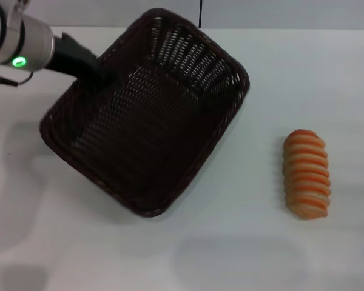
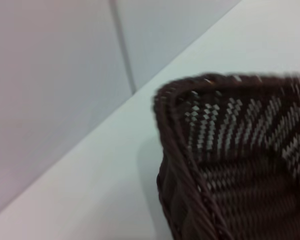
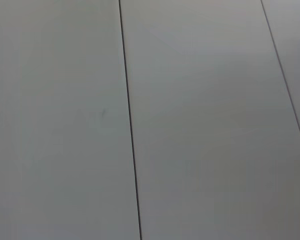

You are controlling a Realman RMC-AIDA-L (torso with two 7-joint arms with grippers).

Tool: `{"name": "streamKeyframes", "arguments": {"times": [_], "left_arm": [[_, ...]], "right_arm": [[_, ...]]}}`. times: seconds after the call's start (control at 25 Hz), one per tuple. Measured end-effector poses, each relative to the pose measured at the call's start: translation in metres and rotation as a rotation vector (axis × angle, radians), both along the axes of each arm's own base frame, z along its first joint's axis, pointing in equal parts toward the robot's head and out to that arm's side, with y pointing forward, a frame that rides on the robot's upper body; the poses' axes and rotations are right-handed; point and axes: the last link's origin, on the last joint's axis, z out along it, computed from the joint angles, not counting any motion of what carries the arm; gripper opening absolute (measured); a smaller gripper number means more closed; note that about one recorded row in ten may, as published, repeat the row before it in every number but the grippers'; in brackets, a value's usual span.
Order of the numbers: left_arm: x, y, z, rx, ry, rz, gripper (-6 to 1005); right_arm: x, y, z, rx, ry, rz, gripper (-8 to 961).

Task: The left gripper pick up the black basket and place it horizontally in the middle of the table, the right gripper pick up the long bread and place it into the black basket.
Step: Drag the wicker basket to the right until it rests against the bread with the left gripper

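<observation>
The left gripper (image 1: 96, 71) comes in from the far left of the head view, at the end of a black arm whose silver-grey segment (image 1: 25, 43) carries a lit green ring light (image 1: 19, 61). Its black jaw reaches down onto the far-left rim of the black basket (image 1: 147, 115) and appears clamped on that rim, though the fingertips merge with the dark weave and cannot be separated from it.

The basket lies left of the middle of the table (image 1: 242, 242). Its long axis runs on a diagonal, from the near left corner toward the far right corner, so it sits skewed rather than square to the table edge. The open side faces up, with the woven floor and sloping openwork walls visible. From the head view I cannot tell whether its base rests flat on the table or is lifted.

The left wrist view shows one rounded corner of the basket (image 2: 230, 160) with its braided rim, the white table (image 2: 90, 190) beneath and pale wall panels (image 2: 50, 75) beyond.

The long bread (image 1: 307, 174) lies on the table well to the right of the basket, apart from it. Its long axis runs near to far, with the ridges crossing it left to right.

The right gripper is not in view; the right wrist view shows only pale panels (image 3: 200, 125) with thin dark seams.
</observation>
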Motion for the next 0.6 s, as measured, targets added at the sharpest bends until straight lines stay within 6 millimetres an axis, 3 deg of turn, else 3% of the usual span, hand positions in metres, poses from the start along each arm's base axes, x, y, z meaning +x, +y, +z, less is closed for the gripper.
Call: {"name": "streamKeyframes", "arguments": {"times": [0.24,0.6], "left_arm": [[0.018,0.011,0.020,-0.104,-0.041,-0.084,254],[0.040,0.012,0.010,-0.293,-0.054,-0.168,204]], "right_arm": [[-0.001,-0.004,0.001,0.013,-0.001,0.006,818],[-0.003,-0.009,0.001,0.026,-0.003,0.014,819]]}}
